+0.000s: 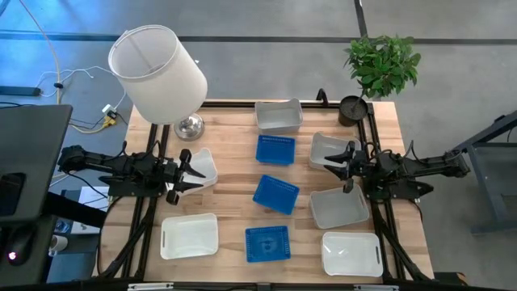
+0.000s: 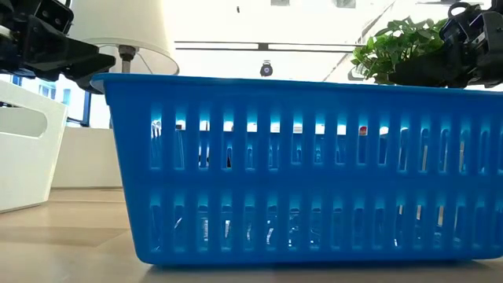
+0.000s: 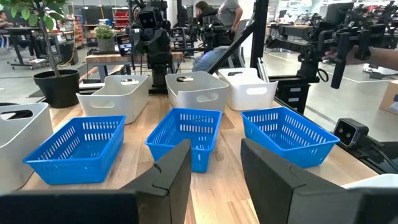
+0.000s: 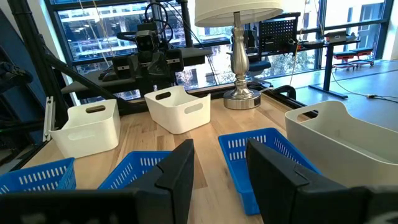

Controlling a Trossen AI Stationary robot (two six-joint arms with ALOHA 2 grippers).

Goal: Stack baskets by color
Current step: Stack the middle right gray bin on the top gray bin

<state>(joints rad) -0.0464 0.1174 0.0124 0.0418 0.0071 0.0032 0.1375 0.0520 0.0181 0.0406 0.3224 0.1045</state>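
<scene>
Three blue baskets [image 1: 275,149] [image 1: 275,194] [image 1: 266,244] rest on their bottoms in a row down the middle of the wooden table. Several white baskets stand around them: one at the far edge [image 1: 279,115], three along the right [image 1: 333,149] [image 1: 339,208] [image 1: 351,253], two on the left [image 1: 202,166] [image 1: 190,236]. My left gripper [image 1: 194,171] [image 3: 214,168] is open at the left edge, level, above the left white basket. My right gripper [image 1: 333,162] [image 4: 217,168] is open at the right edge, level, above the right white baskets. Neither holds anything.
A lamp with a large white shade [image 1: 157,73] and a metal foot [image 1: 190,125] stands at the far left corner. A potted plant [image 1: 380,69] stands at the far right corner. In the low view the nearest blue basket [image 2: 299,165] fills the picture.
</scene>
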